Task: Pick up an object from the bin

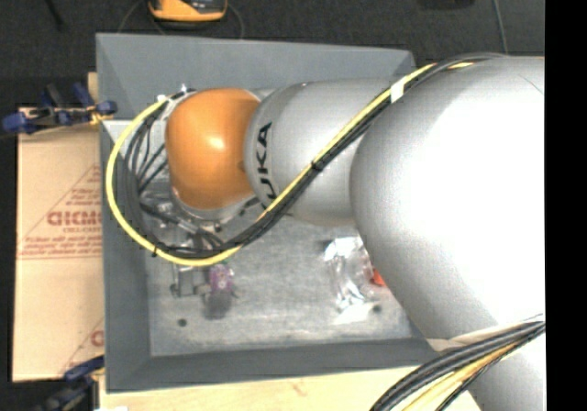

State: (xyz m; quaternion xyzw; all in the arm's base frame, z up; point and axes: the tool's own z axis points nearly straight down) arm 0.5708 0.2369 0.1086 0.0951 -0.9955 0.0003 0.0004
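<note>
in the near left part of the bin (266, 356), on the grey floor, a small purple thing (221, 281) is being shown lying just beside the gripper (193, 286), on the gripper's side toward the view's right. its long axis is being read as running roughly up and down the view, though the thing is too small for its ends to be told apart, so no pointing direction is being given. it is being seen as a short, rounded piece, purple to pink, with a dark shadow spreading under it toward the near wall. whether it is being touched by the gripper cannot be told.

the gripper is being shown as a dark shape low over the floor, and whether it is being held open or closed cannot be told; nothing is being seen gripped in it. directly above it the view is being blocked by the orange cover (211, 148) on the wrist and by the looped cables (124, 207), one of them yellow, so the far left of the bin is being hidden. the silver arm (440, 198) is being seen covering the bin's right side.

well apart from the purple thing, toward the right, a crumpled clear wrapper (347, 276) is being seen lying on the floor, with an orange-red bit at its edge beside the arm. a dark speck (182, 323) is being seen near the gripper, toward the near wall.
</note>
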